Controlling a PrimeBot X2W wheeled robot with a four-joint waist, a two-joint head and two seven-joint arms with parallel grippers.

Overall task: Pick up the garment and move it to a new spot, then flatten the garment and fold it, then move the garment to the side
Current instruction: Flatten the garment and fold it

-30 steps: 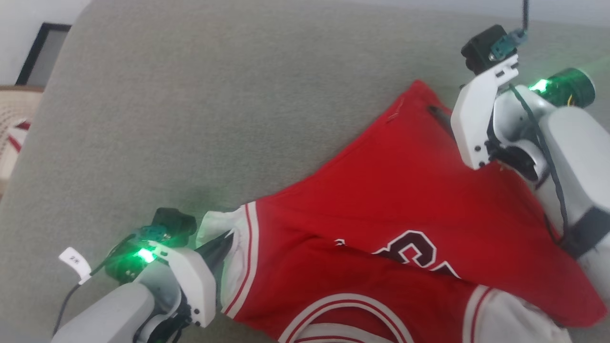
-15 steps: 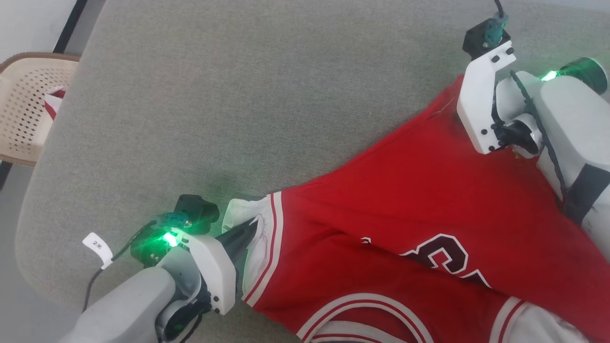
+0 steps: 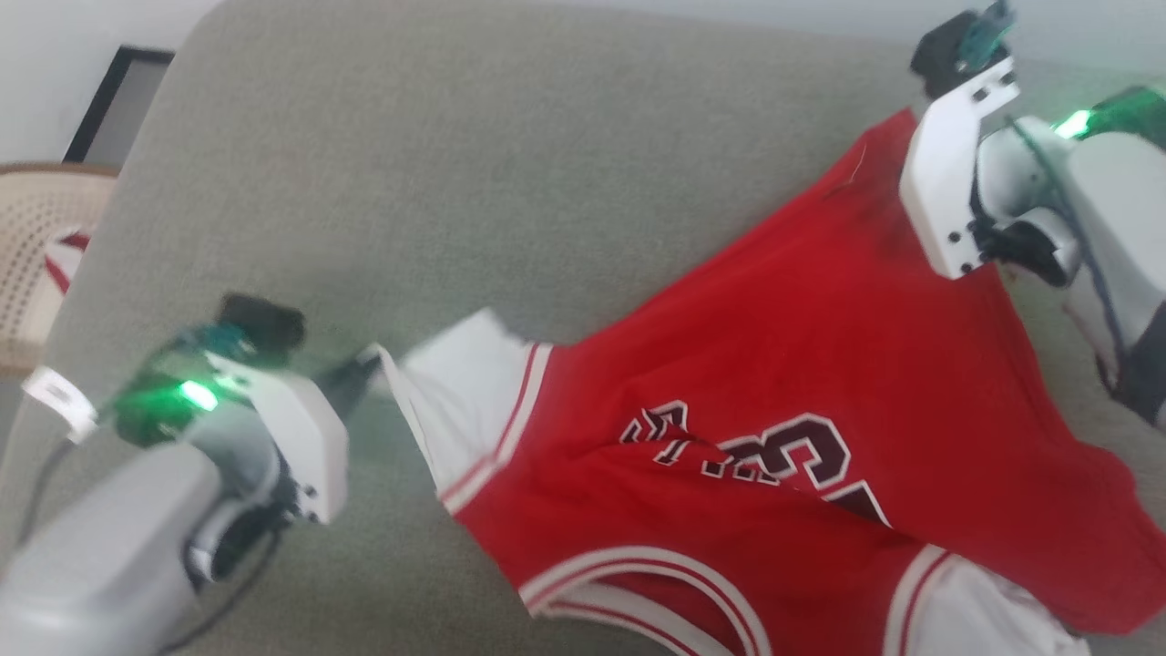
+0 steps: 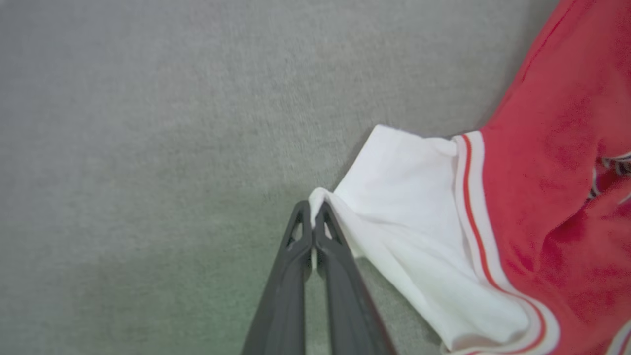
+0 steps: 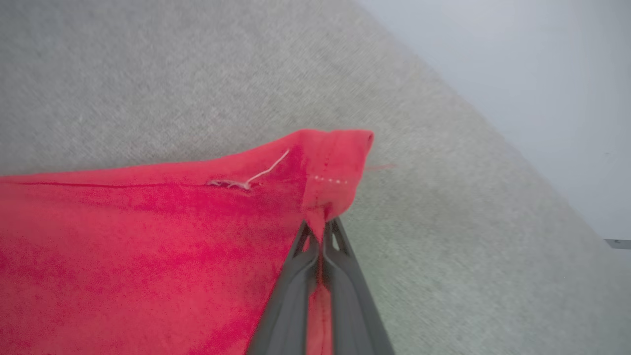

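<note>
The red jersey T-shirt (image 3: 774,364) with white short sleeves and striped trim is lying spread and slightly bunched across a broad grey-green fabric-covered table top, stretching from the lower middle of the head view up toward its top right corner. Its black white-edged number (image 3: 765,451) is partly swallowing itself in a crease, so the first digit is hard to read, and the collar end and the far white sleeve (image 3: 975,610) are running off the bottom edge of that view. The left gripper (image 4: 312,217) is pinching the tip of the near white sleeve (image 4: 409,197), its dark fingers pressed together on the cloth, which is pulling taut from them. The right gripper (image 5: 323,231) is clamping the red hem corner (image 5: 335,162), cloth folding over its tips and running down between the fingers; a loose pale thread (image 5: 266,172) is hanging from the seam just beside it. In the head view that gripper's fingers are sitting hidden behind its white mount (image 3: 947,191), and the whole view is blurring, the left arm most. At the left edge, a beige perforated basket (image 3: 36,237) is showing, cut off, with a white red-striped cloth (image 3: 64,260) in it. Above it, a dark strip (image 3: 109,100) is running along the foot of a pale wall (image 5: 517,74).
</note>
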